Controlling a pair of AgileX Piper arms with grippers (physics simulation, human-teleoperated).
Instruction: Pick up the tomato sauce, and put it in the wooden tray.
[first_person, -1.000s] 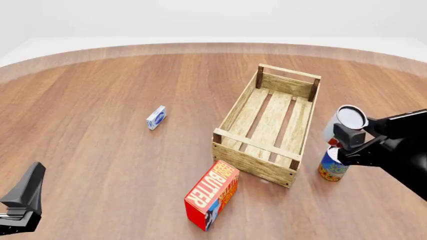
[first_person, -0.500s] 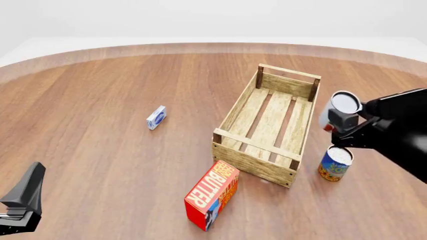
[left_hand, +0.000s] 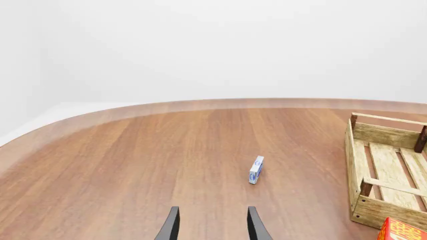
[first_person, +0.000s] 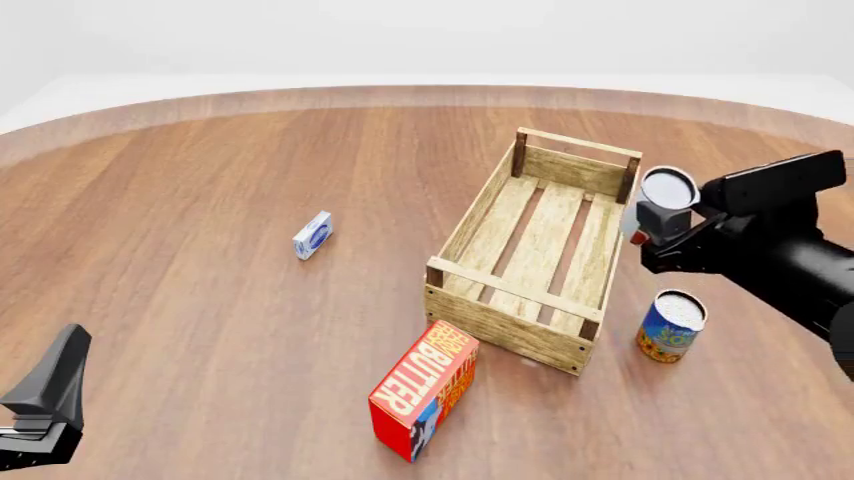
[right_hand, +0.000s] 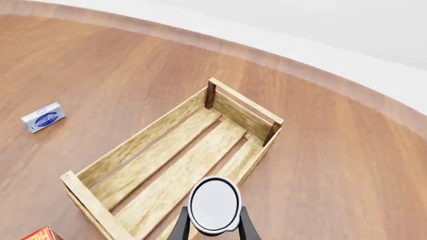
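Silver-white and round, the lid of the tomato sauce (first_person: 667, 187) faces the front camera, and only a sliver of red label shows beneath it, at the gripper's edge. The can is up off the table, clamped between the fingers of the right gripper (first_person: 654, 222), and sits just past the right-hand long wall of the wooden tray (first_person: 531, 252), near its far end. From the right wrist view the same lid (right_hand: 214, 204) is a pale disc with a thin dark rim, pinched on both sides by the two dark fingers (right_hand: 179, 231), with the tray's slats (right_hand: 175, 165) spread out below and beyond it — the can hangs over the tray's rim on the arm's side.

The tray is light wood, long and rectangular, with three open-gapped floor slats and darker corner posts carrying raised rails at each end. Nothing lies inside it.

On the table just right of the tray's near corner stands a second can (first_person: 669, 326), blue and orange on its label, upright and apart from the gripper. A red butter box (first_person: 423, 389) lies tilted in front of the tray's near end, close to it. A small blue-and-white packet (first_person: 312, 235) stands well to the left of the tray.

The left gripper (left_hand: 212, 227) hangs low over bare table — its two fingers parted, holding nothing, with the small packet (left_hand: 255, 170) ahead of it.
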